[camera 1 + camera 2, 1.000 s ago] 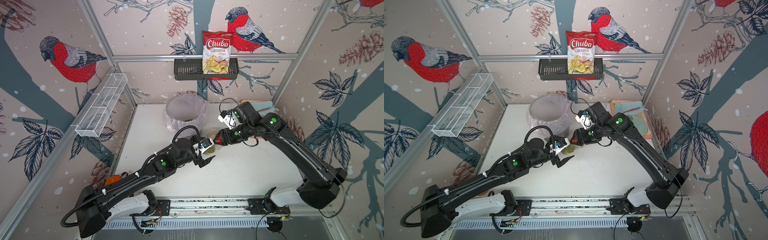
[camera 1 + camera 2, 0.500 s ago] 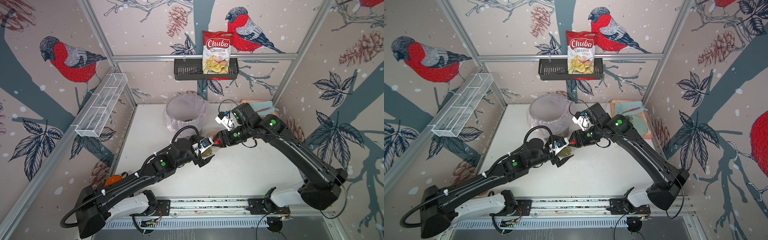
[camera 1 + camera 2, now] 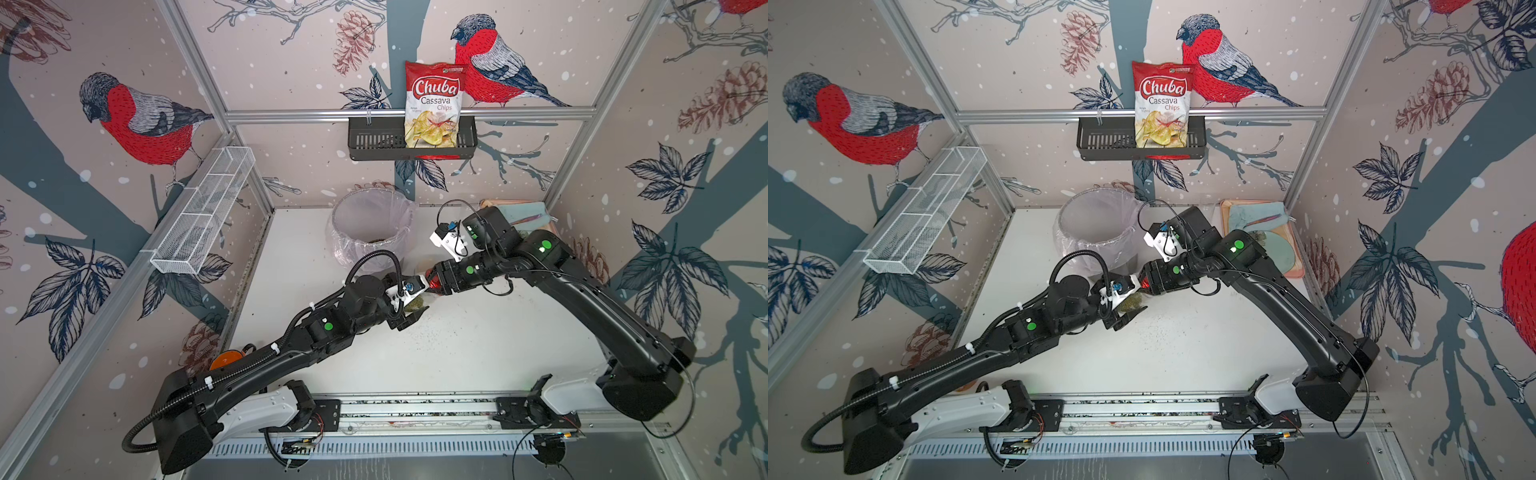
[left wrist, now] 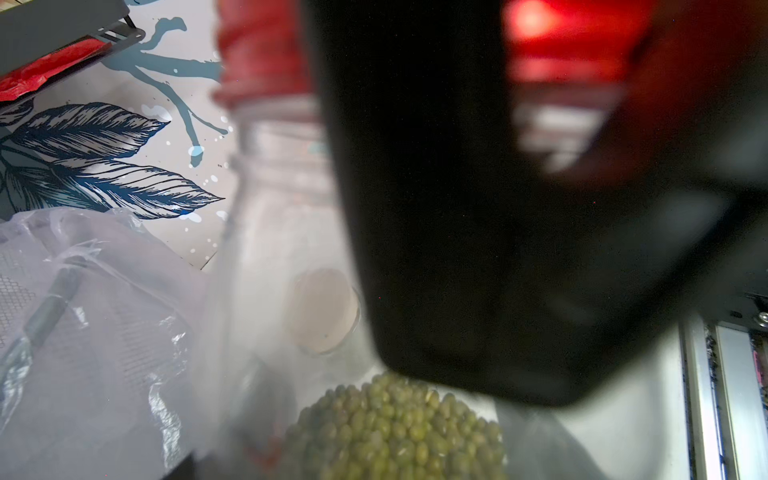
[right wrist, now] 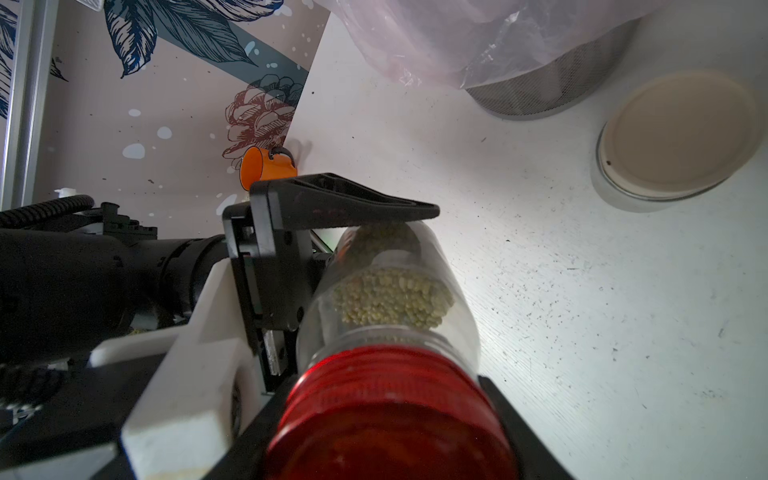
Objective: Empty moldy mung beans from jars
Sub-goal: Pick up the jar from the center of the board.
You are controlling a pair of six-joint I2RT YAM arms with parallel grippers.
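Note:
A clear jar (image 5: 395,291) with a shiny red lid (image 5: 390,407) hangs tilted above the table, a heap of mung beans (image 5: 390,299) inside it. My right gripper (image 5: 386,395) is shut on the red lid. My left gripper (image 3: 417,309) is closing around the jar's body; one black finger (image 5: 345,203) is at its far end, the other is hidden behind the glass. In both top views the jar (image 3: 1131,302) bridges the two grippers at mid-table. The mung beans (image 4: 395,428) show at the bottom of the left wrist view. A second jar with a beige lid (image 5: 677,137) stands upright by the bin.
The grey bin (image 3: 374,224) with its clear liner stands just behind the grippers. An orange cup (image 5: 266,168) sits at the table's left edge. A tray with a blue cloth (image 3: 1258,214) lies at the back right. Dark specks dot the tabletop.
My left gripper's jaws have begun to close from wide open around the jar's body. The right arm has shifted the jar slightly toward the left gripper.

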